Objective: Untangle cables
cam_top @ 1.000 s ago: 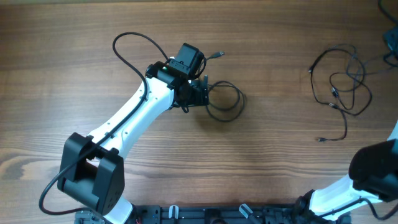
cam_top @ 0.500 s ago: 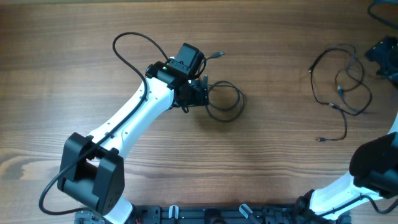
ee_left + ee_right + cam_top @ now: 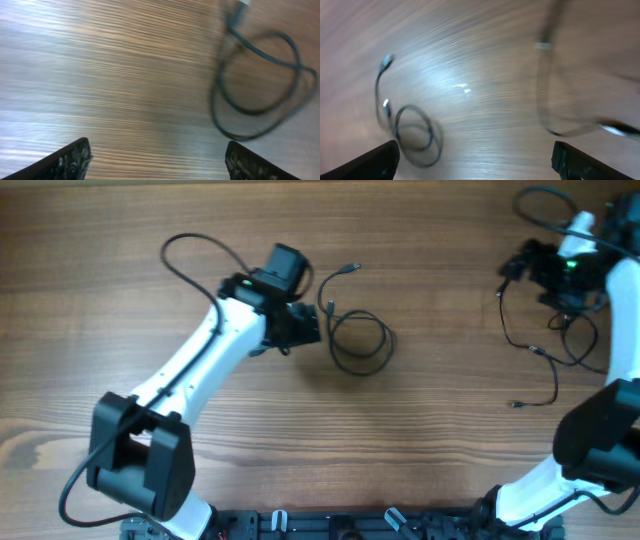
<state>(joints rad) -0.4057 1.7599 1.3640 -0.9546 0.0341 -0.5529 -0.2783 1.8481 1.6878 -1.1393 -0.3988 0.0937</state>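
My left gripper hangs spread and empty beside the coiled cable at centre while my right gripper, likewise spread, passes above the tangled cables at right towards the coil, where pinching one loose end looks wisest.

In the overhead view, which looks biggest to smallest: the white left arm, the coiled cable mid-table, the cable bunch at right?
1. left arm
2. cable bunch
3. coiled cable, clearly less spread out
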